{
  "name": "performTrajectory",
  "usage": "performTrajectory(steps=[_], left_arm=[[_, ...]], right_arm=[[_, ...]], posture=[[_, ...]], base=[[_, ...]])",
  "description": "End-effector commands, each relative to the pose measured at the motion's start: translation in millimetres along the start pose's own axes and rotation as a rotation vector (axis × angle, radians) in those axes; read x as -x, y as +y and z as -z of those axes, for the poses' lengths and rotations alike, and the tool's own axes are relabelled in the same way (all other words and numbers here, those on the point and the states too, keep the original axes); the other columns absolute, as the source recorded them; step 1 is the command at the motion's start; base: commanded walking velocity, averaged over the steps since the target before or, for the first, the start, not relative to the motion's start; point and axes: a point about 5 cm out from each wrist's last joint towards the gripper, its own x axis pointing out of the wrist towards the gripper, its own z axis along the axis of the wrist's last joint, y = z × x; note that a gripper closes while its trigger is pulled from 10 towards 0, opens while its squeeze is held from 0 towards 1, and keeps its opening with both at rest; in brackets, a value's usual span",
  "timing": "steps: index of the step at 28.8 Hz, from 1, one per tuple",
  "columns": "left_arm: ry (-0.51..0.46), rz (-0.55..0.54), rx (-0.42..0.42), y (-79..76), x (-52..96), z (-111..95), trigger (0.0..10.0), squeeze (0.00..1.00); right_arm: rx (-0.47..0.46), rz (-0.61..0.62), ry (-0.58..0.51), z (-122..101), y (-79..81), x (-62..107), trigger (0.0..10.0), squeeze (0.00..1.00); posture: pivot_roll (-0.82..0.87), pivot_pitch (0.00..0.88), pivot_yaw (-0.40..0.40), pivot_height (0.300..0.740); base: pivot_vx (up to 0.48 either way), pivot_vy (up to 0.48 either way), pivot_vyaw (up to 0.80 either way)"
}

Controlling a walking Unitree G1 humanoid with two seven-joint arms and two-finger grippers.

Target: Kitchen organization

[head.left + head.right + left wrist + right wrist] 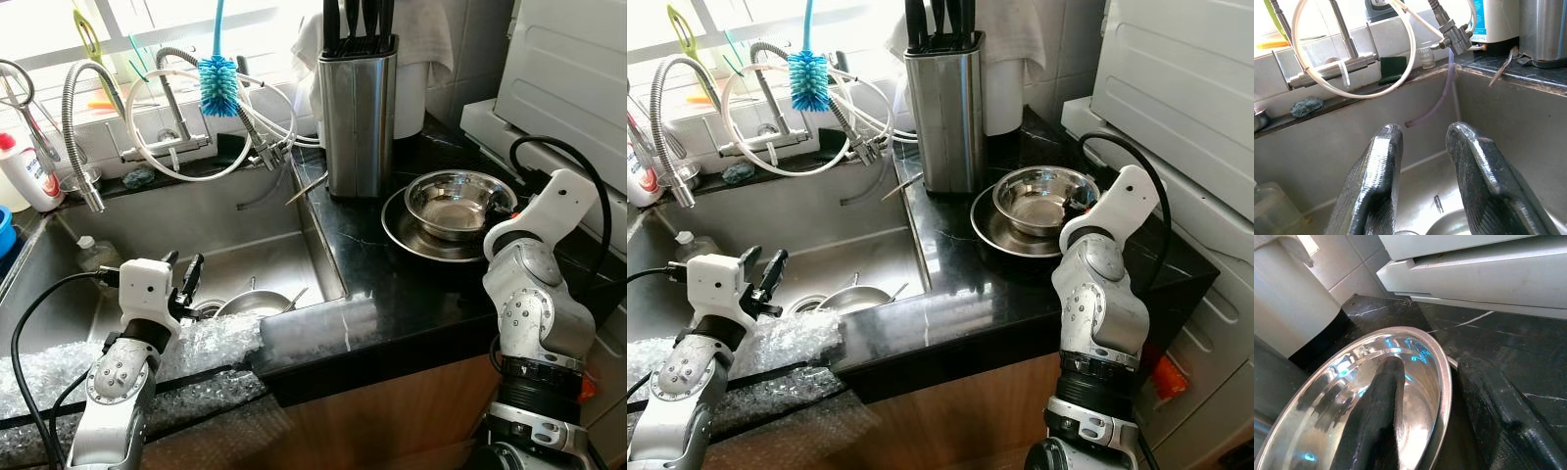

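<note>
A shiny steel bowl [456, 201] rests in a wider steel plate [407, 235] on the black counter, right of the knife block [358, 108]. My right gripper [1430, 364] is at the bowl's right rim, open, with one finger inside the bowl [1361, 396] and the other outside it. My left gripper [184, 264] hovers open over the sink [245, 245], holding nothing. Below it in the basin lie a steel bowl [250, 304] and some cutlery.
Bubble wrap [206, 343] covers the sink's front edge. A spring faucet [83, 127], looped hoses and a blue brush [217, 83] hang behind the sink. A soap bottle [24, 171] stands far left. A white appliance [578, 78] borders the counter on the right.
</note>
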Motion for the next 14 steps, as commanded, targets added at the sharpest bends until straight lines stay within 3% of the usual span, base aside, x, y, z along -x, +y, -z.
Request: performTrajectory(steps=[1, 6, 7, 8, 9, 12, 13, 14], left_arm=[[0.001, 0.0, -0.011, 0.0, -3.5, -2.9, 10.0, 0.0], [0.009, 0.008, -0.01, -1.2, -4.3, -2.1, 10.0, 0.0], [0.012, 0.012, -0.009, -1.9, -4.5, -1.6, 10.0, 0.0], [0.012, 0.014, -0.009, -2.1, -4.6, -1.5, 10.0, 0.0], [0.015, 0.018, -0.009, -2.6, -4.7, -1.3, 10.0, 0.0], [0.021, 0.023, -0.009, -3.2, -4.8, -0.5, 10.0, 0.0], [0.024, 0.023, -0.009, -3.3, -4.8, -0.1, 10.0, 0.0], [0.031, 0.026, -0.008, -3.8, -4.9, 0.8, 10.0, 0.0]], right_arm=[[-0.014, -0.004, 0.01, -0.9, 4.8, -1.5, 10.0, 0.0], [-0.028, 0.0, 0.023, 0.5, 5.2, -2.3, 10.0, 0.0], [-0.031, 0.0, 0.026, 1.1, 5.4, -2.4, 9.5, 0.0], [-0.033, -0.001, 0.027, 1.2, 5.7, -2.5, 6.8, 0.0], [-0.039, -0.001, 0.031, 1.7, 6.2, -2.5, 0.0, 0.0], [-0.05, 0.0, 0.041, 2.6, 7.0, -2.5, 0.0, 0.0], [-0.05, 0.001, 0.045, 2.9, 7.1, -2.7, 0.9, 0.0], [-0.053, -0.001, 0.055, 3.5, 7.6, -3.2, 4.7, 0.0]], posture=[[-0.07, 0.0, 0.128, 0.74], [-0.07, 0.0, 0.128, 0.74], [-0.07, 0.0, 0.128, 0.74], [-0.07, 0.0, 0.129, 0.74], [-0.07, 0.0, 0.129, 0.74], [-0.07, 0.0, 0.129, 0.74], [-0.07, 0.0, 0.13, 0.74], [-0.07, 0.0, 0.13, 0.74]], base=[[0.0, 0.0, 0.0], [0.0, 0.0, 0.0], [0.0, 0.0, 0.0], [0.0, 0.0, 0.0], [0.0, 0.0, 0.0], [0.0, 0.0, 0.0], [0.0, 0.0, 0.0], [0.0, 0.0, 0.0]])
